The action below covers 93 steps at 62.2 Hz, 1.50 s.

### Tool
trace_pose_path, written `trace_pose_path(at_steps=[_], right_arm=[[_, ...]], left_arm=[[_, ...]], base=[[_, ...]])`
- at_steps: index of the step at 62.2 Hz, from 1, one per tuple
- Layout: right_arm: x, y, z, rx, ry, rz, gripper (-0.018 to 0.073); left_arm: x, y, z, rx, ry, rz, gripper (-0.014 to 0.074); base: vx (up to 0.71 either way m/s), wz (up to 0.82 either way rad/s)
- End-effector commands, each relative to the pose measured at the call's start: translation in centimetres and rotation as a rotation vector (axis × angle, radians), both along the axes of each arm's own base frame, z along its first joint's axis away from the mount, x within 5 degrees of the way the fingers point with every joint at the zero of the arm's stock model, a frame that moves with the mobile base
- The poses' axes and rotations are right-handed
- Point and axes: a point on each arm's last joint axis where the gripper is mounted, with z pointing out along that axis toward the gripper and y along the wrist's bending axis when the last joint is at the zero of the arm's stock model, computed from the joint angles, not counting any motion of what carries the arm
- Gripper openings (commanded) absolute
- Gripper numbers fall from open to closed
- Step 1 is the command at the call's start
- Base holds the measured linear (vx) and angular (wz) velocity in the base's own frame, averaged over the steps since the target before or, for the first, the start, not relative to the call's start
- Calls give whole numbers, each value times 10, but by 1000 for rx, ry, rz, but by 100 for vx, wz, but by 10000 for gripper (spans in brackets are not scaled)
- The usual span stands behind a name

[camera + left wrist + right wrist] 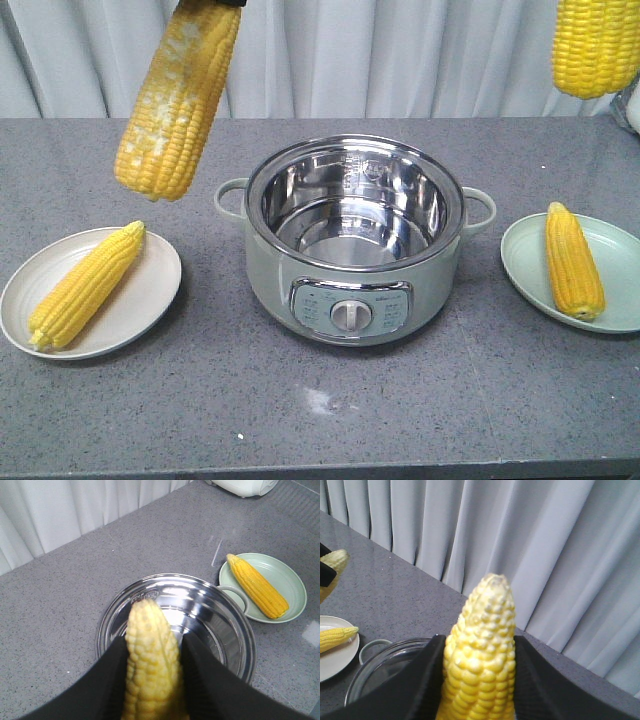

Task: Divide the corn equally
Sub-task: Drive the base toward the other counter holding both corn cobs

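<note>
Grey speckled counter [420, 420] before a pale pleated curtain [400, 50]. Clamped between the black fingers [112, 680] of the left pincer [152, 647]: left cob [178, 100], held in the air, tilted, free end down. Below that pincer and a little to its left: white plate [150, 300] with third cob [85, 285] lying across it. Below and to its right: steel-lined pot [270, 275], dial at the front, between both plates. Closed likewise around right cob [597, 45]: right pincer [479, 645], raised high, only the cob's lower end visible from the front. Almost straight beneath that pincer: green plate [525, 260] bearing fourth cob [573, 260], tip pointing toward the curtain.
</note>
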Motion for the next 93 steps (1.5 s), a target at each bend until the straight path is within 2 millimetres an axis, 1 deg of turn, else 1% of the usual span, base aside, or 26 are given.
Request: trace_pose_path(at_steps=[1,56,93], right_arm=[[-11,-1,16,44,-100,-12,-1],[-11,-1,16,42,-98,-10,-1],[-11,-1,16,42,-98,-10,-1]], left_arm=[[-19,6,23,-61,-75,-6,-8],[-19,6,23,-61,-75,-6,-8],[-19,6,23,-61,-75,-6,-8]], base=[[0,0],[0,-1],[0,-17]])
